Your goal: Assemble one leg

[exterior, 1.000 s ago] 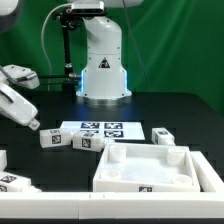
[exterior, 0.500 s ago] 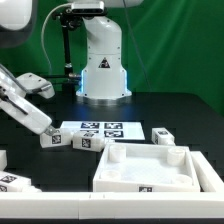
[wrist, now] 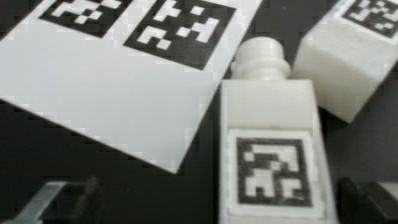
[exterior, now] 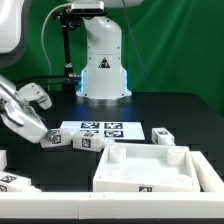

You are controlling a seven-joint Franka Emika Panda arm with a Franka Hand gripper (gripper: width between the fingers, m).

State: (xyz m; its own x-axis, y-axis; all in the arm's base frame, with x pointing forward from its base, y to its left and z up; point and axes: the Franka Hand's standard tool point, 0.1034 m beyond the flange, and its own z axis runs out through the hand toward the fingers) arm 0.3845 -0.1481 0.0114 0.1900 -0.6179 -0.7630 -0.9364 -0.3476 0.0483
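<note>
- The leg to be picked lies flat on the surface, at the exterior view's left, just beside the marker board.
- The fingers are spread, one on each side of this leg. The wrist view shows no contact, so treat the leg as not yet gripped.
- Progress, as a judgement: early. The fingers are in place around the leg. Closing, lifting, carrying and seating it in the tabletop are left to do.
- No leg stands in the tabletop, as far as the exterior view shows.
- Count of legs: four plainly seen.
  - Near the first, a second leg lies in front of the marker board.
  - A third leg lies behind the tabletop.
  - A fourth leg lies at the near corner on the exterior view's left.
- A white piece at the frame edge is cut off. You cannot tell whether it is a fifth leg.
- Count of other things: one tabletop, one marker board.
</note>
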